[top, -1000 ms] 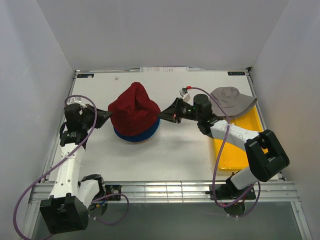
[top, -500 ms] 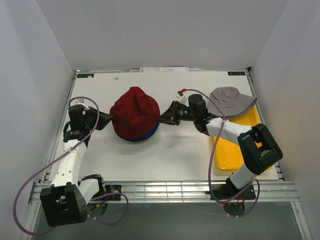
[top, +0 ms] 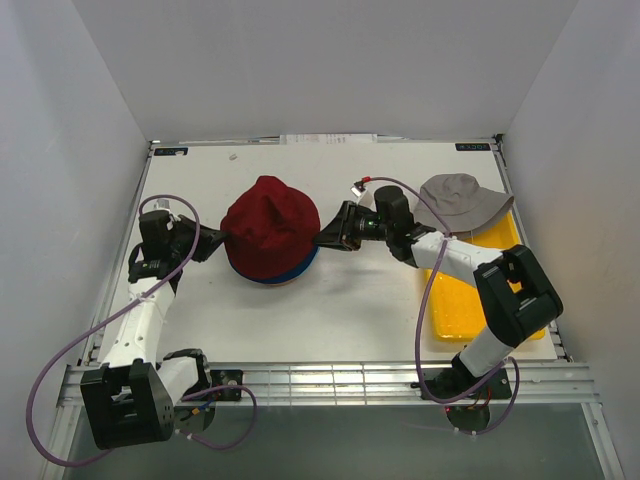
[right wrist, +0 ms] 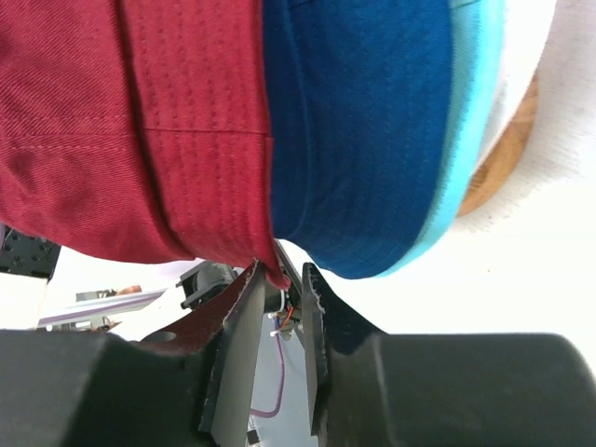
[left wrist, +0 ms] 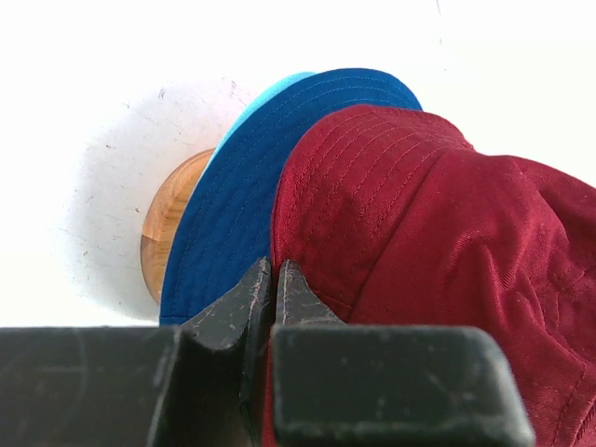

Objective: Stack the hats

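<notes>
**Red hat on the stack, one side being let go**

The red hat [top: 270,228] sits on top of the pile at the middle of the surface [top: 340,310], held from both sides so it can be drawn down evenly over the hats below. The left hand [top: 212,241] lies low at the hat's left brim. Its wrist view shows the fingers pressed almost together at the brim's edge, pinching it as far as can be told. The right hand [top: 321,240] is at the opposite brim with its fingers a little spread. A corner of red brim lies at their tips, and it looks loose, not clamped. Judging by that, the hat is down far enough and this side is being released.

The red hat is soft twill with rows of stitching round the brim. Its crown is creased and stands up in a blunt peak, so it is not yet fully seated. Under it the navy hat [left wrist: 237,196] shows its brim, then a sliver of the teal hat [right wrist: 466,140], and the wooden stand [left wrist: 166,223] pokes out at the bottom. A white hat can be made out between the teal hat and the stand.

The grey hat [top: 458,200] lies well apart to the right, at the far end of the yellow tray [top: 455,305]. It appears to be the one left to stack.
</notes>
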Controlling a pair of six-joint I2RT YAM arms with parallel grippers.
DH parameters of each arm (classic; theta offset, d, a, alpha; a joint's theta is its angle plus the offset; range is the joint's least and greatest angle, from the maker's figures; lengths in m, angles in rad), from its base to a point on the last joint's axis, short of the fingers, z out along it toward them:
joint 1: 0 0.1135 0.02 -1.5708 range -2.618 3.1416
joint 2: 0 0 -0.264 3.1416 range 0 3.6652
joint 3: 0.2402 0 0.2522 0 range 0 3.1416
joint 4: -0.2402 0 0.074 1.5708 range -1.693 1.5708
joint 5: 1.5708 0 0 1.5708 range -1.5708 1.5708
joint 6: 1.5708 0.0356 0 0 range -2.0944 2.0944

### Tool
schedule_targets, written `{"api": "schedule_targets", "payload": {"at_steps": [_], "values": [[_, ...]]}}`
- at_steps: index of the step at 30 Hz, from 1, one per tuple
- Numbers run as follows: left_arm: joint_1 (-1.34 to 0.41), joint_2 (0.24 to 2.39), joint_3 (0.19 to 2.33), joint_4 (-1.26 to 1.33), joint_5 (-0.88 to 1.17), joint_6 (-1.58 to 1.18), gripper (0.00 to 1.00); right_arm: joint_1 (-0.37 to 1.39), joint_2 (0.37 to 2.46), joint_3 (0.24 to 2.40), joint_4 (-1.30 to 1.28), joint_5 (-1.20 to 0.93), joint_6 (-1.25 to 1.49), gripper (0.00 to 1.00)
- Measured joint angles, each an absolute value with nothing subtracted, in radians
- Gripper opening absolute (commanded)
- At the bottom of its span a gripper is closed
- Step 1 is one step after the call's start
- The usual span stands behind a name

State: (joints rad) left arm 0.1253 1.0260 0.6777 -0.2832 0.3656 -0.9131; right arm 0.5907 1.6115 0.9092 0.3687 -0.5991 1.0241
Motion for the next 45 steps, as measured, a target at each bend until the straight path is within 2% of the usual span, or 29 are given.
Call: {"api": "schedule_targets", "payload": {"at_steps": [12,15,20,30,38,39,45], "values": [[0.125,1.026,0.678,-0.284,0.361,-0.907,0.00,0.519,1.546,0.909,0.355,-0.600,1.020,0.41],[0.125,1.026,0.678,-0.284,0.361,-0.906,0.00,0.505,1.547,0.910,0.385,-0.606,1.038,0.48],[0.125,1.026,0.678,-0.284,0.361,-0.906,0.00,0.499,1.593,0.941,0.449,-0.614,1.078,0.55],[0.125,1.026,0.678,-0.284,0.361,-0.906,0.00,0.500,1.697,0.994,0.521,-0.631,1.145,0.56],[0.125,1.026,0.678,-0.284,0.360,-0.906,0.00,0.511,1.729,1.015,0.558,-0.635,1.176,0.50],[0.125,1.026,0.678,-0.284,0.360,-0.906,0.00,0.512,1.734,1.021,0.558,-0.636,1.179,0.45],[0.125,1.030,0.678,-0.285,0.355,-0.904,0.00,0.513,1.768,1.042,0.565,-0.637,1.190,0.25]]}}
